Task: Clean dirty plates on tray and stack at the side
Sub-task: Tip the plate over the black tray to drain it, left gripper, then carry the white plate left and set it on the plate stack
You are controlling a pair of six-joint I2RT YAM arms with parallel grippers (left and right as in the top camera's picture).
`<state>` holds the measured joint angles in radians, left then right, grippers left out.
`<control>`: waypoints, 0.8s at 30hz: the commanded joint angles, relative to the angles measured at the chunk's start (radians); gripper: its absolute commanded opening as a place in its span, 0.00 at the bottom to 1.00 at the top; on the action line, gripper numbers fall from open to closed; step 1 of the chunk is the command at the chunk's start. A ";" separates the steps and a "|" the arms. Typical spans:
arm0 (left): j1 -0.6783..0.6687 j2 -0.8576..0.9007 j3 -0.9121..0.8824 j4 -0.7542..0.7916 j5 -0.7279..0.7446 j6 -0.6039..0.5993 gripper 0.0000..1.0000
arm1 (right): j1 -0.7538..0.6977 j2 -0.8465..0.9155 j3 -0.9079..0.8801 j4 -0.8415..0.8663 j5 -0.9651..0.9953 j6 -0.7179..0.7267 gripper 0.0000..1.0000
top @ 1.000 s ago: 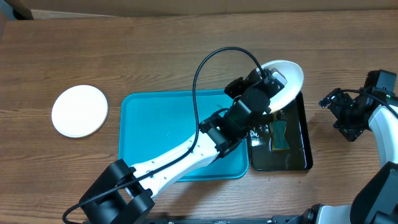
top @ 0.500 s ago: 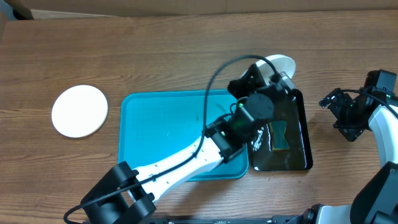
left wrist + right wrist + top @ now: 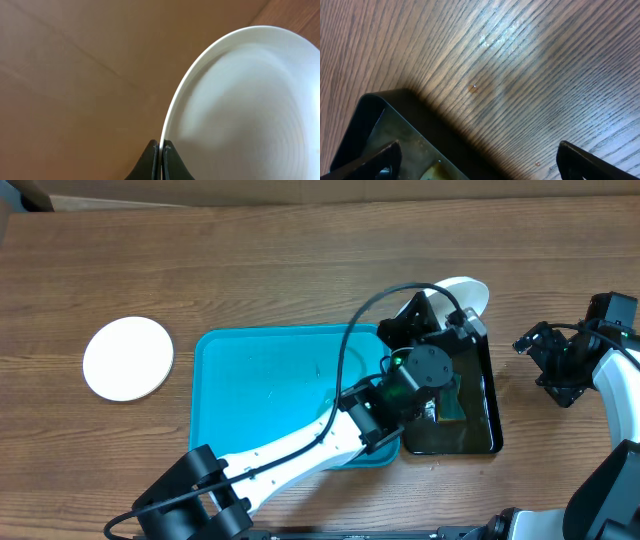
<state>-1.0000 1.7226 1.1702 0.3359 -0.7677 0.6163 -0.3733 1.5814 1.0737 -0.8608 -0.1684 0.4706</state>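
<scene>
My left gripper (image 3: 161,145) is pinching a white plate (image 3: 240,100) by its rim, holding it steeply tilted above the black tray (image 3: 478,435), right of centre, probably draining it before stacking. My right gripper (image 3: 479,150) is idling at the right edge, jaws spread. Farther left, the turquoise tray (image 3: 260,380) is showing no plates; another plate (image 3: 128,358) is waiting far left.

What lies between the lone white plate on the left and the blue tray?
Only a strip of bare wooden table separates that plate from the tray, as the overhead view shows.
</scene>
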 commanded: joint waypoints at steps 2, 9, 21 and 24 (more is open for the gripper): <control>0.063 0.007 0.023 -0.132 0.103 -0.357 0.04 | -0.005 -0.003 0.018 0.003 0.002 0.000 1.00; 0.293 -0.011 0.031 -0.253 0.548 -0.832 0.04 | -0.005 -0.003 0.018 0.003 0.002 0.000 1.00; 0.980 -0.029 0.065 -0.715 1.036 -1.170 0.04 | -0.005 -0.003 0.018 0.003 0.002 0.001 1.00; 1.166 -0.029 0.064 -0.858 1.020 -1.155 0.04 | -0.005 -0.003 0.018 0.003 0.002 0.000 1.00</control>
<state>0.0399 1.7222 1.2236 -0.4694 0.1989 -0.5037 -0.3733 1.5814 1.0737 -0.8608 -0.1680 0.4706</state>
